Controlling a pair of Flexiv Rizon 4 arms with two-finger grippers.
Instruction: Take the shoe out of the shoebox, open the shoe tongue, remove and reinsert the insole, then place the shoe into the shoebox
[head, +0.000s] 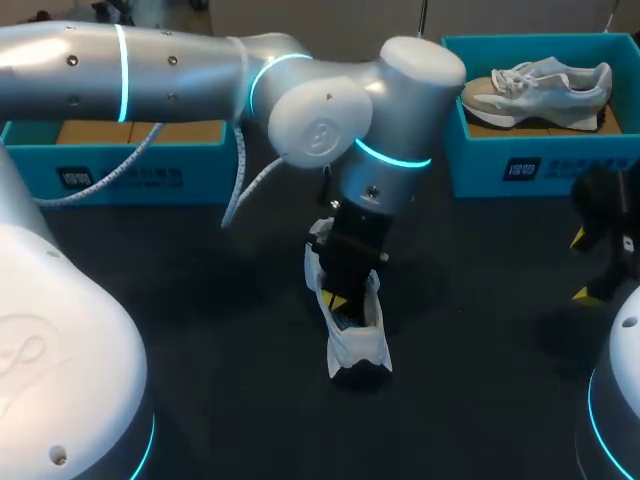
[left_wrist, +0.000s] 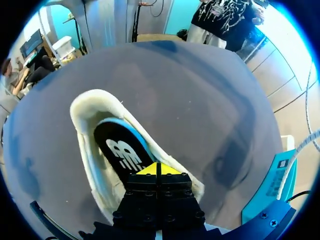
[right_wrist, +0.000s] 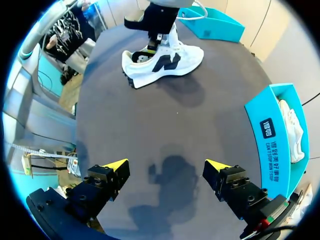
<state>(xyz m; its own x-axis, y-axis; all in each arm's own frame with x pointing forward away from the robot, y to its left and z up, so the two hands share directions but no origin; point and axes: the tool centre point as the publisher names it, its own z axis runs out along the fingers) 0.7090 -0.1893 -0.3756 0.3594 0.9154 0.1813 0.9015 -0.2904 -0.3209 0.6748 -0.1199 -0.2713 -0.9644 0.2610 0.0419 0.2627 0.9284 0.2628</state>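
Observation:
A white shoe (head: 357, 343) stands on the dark table, near the middle. My left gripper (head: 340, 300) reaches down into its opening. In the left wrist view that gripper (left_wrist: 157, 169) is shut, its yellow tips together and resting on the black insole (left_wrist: 120, 150) with a white logo, which lies inside the shoe (left_wrist: 87, 112). I cannot tell whether the tips pinch the insole. The right wrist view shows the shoe (right_wrist: 165, 60) far ahead of my right gripper (right_wrist: 167, 167), which is open and empty above bare table. In the head view my right gripper (head: 580, 267) is at the right edge.
A blue shoebox (head: 540, 165) at the back right holds a second white-and-grey shoe (head: 540, 90); it also shows beside my right gripper as the box (right_wrist: 270, 130). Another blue box (head: 130, 170) stands at the back left. A white cable (head: 245, 190) hangs from my left arm.

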